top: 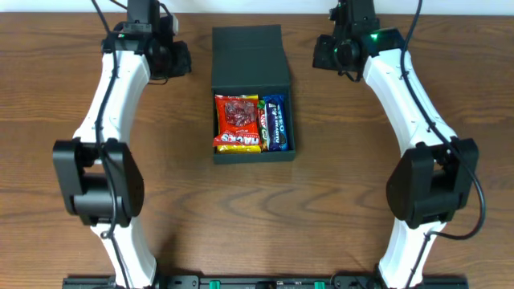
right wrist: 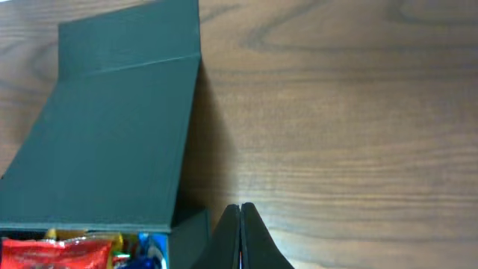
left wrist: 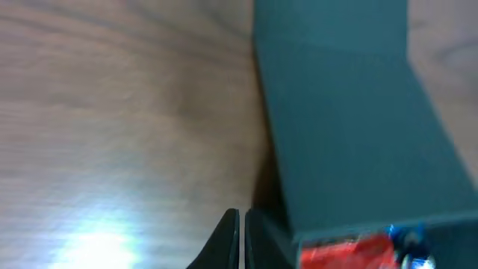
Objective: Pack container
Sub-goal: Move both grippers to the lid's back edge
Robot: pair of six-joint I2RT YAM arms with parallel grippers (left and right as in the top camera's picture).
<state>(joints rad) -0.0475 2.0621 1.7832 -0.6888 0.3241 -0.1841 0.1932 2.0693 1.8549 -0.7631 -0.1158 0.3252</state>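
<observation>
The box (top: 253, 156) sits open with snacks (top: 249, 122) inside. The left gripper (left wrist: 240, 224) and right gripper (right wrist: 240, 217) are pinched together, empty, beside its lid (top: 250, 60), maybe to close it.

The left arm (top: 108, 96) and right arm (top: 405, 96) reached forward, left gripper (left wrist: 241, 224) and right gripper (right wrist: 240, 217) seemingly fully closed.

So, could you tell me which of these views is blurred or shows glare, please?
Left wrist view: blurred throughout, with a white glare patch on the table. Right wrist view: sharp wood grain, a soft shadow beside the container. Overhead view: evenly lit, in focus.
</observation>
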